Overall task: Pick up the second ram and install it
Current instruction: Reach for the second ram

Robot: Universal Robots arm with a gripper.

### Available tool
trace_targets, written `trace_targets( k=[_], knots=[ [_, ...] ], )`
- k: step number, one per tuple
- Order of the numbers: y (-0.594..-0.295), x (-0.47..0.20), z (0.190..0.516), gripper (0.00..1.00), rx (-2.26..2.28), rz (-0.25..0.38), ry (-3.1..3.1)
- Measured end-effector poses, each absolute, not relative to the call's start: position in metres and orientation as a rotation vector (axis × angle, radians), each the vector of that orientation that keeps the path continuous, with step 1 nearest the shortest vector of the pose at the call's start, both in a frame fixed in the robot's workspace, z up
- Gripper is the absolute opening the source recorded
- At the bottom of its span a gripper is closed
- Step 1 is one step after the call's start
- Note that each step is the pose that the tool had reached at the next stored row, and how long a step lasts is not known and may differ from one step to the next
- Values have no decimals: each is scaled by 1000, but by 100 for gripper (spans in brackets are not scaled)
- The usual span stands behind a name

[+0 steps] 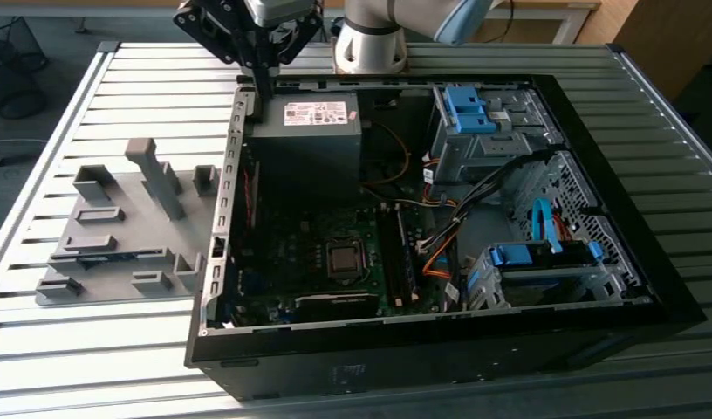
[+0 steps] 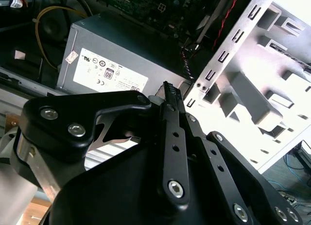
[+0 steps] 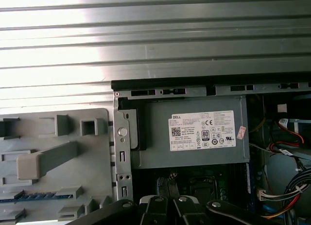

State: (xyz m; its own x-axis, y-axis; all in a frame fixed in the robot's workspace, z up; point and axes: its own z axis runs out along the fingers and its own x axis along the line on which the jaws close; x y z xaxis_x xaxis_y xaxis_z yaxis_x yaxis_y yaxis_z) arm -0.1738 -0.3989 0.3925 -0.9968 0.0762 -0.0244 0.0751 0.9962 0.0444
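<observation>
The black two-finger gripper (image 1: 263, 91) hangs fingers-down over the back corner of the open black computer case (image 1: 449, 353), on the exterior view's left, above the grey metal power supply box (image 1: 307, 144). In the second wrist view its jaws look pressed together at the tip (image 2: 168, 87), with nothing seen between them. In the first wrist view the long narrow blue ram stick (image 3: 34, 197) lies edge-on in a slot of the grey moulded plastic holder (image 3: 58, 162) beside the case. The frame edge cuts it off, and its chips cannot be made out.

Exterior view: high, looking down on whole open case (image 1: 426, 349); both wrist views: close over power supply (image 3: 160, 152), shared across all three
</observation>
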Motion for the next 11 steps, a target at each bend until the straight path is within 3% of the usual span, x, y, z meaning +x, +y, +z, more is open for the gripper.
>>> trace_targets(
  k=[11],
  knots=[
    [-399, -177, 392, 10, 118, 68, 3113]
  ],
)
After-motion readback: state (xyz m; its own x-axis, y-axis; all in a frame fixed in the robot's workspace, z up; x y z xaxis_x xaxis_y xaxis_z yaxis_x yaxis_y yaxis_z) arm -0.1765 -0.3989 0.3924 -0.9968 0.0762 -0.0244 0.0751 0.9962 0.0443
